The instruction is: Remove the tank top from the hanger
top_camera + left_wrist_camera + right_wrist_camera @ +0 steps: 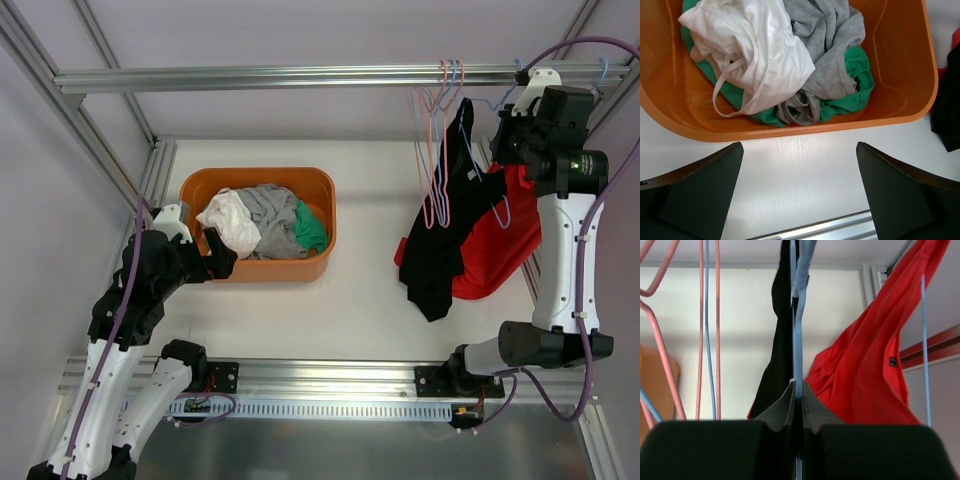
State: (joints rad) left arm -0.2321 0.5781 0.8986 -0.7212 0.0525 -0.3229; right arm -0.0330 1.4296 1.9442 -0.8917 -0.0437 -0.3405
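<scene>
A black tank top [438, 245] hangs from a light blue hanger [478, 160] under the rail at the back right. My right gripper [508, 138] is shut on that hanger's wire. In the right wrist view the closed fingertips [797, 390] pinch the blue hanger [798, 340], with the black tank top [782, 315] draped just behind it. My left gripper [222, 258] is open and empty. It hovers over the table by the near wall of the orange basket [250, 175]. In the left wrist view the left gripper [799, 146] has wide-spread jaws.
A red garment [500, 245] hangs to the right of the black one, on another blue hanger [924, 340]. Empty pink and blue hangers [435, 150] hang from the metal rail [300, 75]. The basket [790, 131] holds white, grey and green clothes.
</scene>
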